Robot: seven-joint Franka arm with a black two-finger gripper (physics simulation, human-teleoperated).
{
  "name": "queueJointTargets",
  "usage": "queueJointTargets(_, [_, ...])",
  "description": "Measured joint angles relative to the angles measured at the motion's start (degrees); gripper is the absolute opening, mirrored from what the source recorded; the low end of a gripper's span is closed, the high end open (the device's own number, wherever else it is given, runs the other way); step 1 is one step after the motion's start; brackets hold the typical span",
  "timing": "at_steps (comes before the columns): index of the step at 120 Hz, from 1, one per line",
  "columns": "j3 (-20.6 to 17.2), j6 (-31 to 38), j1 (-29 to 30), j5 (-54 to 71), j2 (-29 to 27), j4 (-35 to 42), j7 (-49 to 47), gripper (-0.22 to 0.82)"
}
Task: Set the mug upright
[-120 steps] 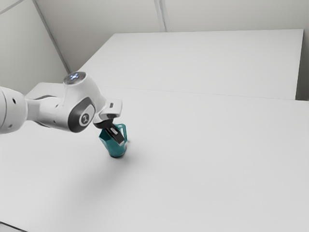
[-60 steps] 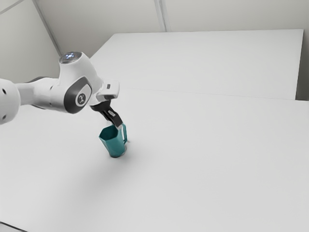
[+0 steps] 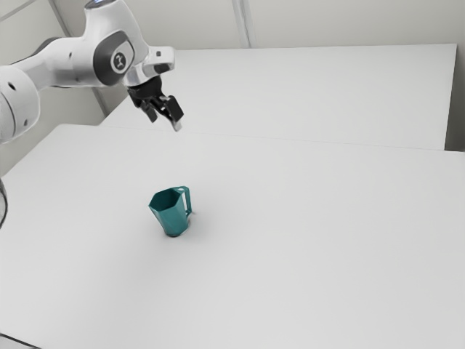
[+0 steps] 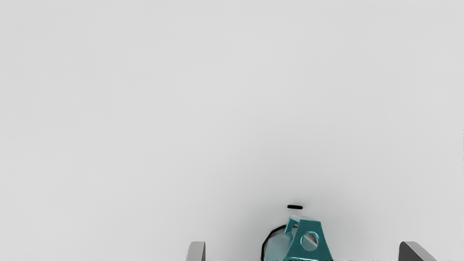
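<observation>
The teal mug [image 3: 171, 214] stands upright on the table in the exterior view, its mouth up and its handle on the exterior view's right side. High above it and apart from it is my gripper [image 3: 166, 122], open and holding nothing. In the wrist view the mug [image 4: 309, 250] appears beyond the gripper [image 4: 302, 252], whose two fingers stand wide apart. Part of the mug is cut off there.
The white table [image 3: 305, 233] extends around the mug on all sides. Behind it lies another white surface [image 3: 312, 94], with pale walls at the back. A dark cable [image 3: 20, 341] crosses the near left corner of the exterior view.
My open gripper has risen from around the mug to high above it, letting go of it. The mug has kept its place and stays upright.
</observation>
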State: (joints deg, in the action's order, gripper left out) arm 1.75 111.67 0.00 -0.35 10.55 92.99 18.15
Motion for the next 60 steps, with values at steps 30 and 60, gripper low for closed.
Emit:
queueJointTargets(30, [-2.43, -14.04, 4.25, -1.89, 4.45, -11.07, -5.27, 0.6])
queueJointTargets(60, [-2.72, -19.53, 4.04, -2.12, 4.36, -11.58, -8.98, 0.6])
